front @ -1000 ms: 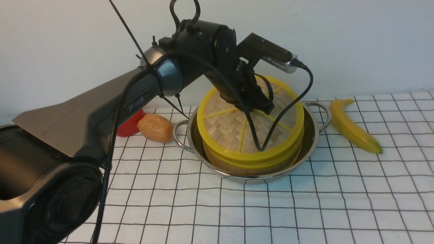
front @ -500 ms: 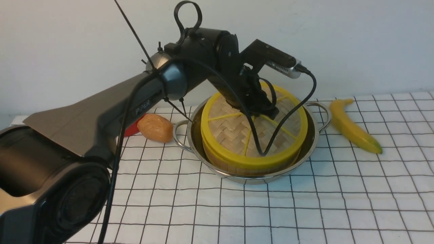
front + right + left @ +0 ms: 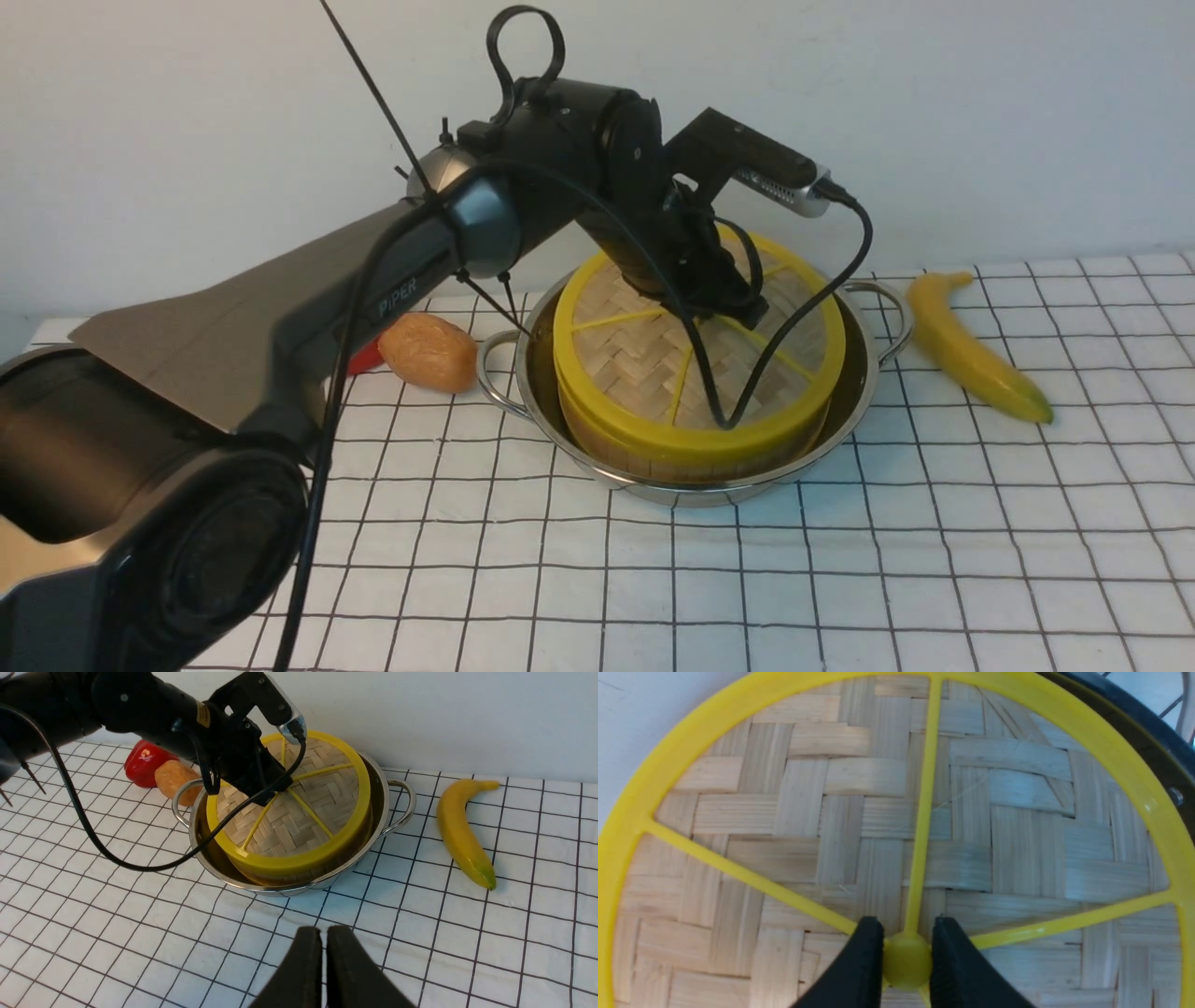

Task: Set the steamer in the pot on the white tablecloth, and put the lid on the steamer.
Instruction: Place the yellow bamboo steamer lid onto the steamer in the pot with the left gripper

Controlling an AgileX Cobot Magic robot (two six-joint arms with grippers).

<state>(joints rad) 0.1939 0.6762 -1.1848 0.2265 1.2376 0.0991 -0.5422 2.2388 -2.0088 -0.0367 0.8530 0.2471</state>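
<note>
Woven bamboo lid (image 3: 653,355) with the chunky yellow rim and thin spokes sits on the steamer (image 3: 644,464), which is down in the shiny steel pot (image 3: 845,411) on the gridded white tablecloth (image 3: 840,579). The left end effector (image 3: 906,926) is pinched on the lid's round centre knob, and the right end effector (image 3: 323,933) hangs nearly closed and empty

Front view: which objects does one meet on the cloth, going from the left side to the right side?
red object, only partly visible → brown oval food item → pot → banana
</note>
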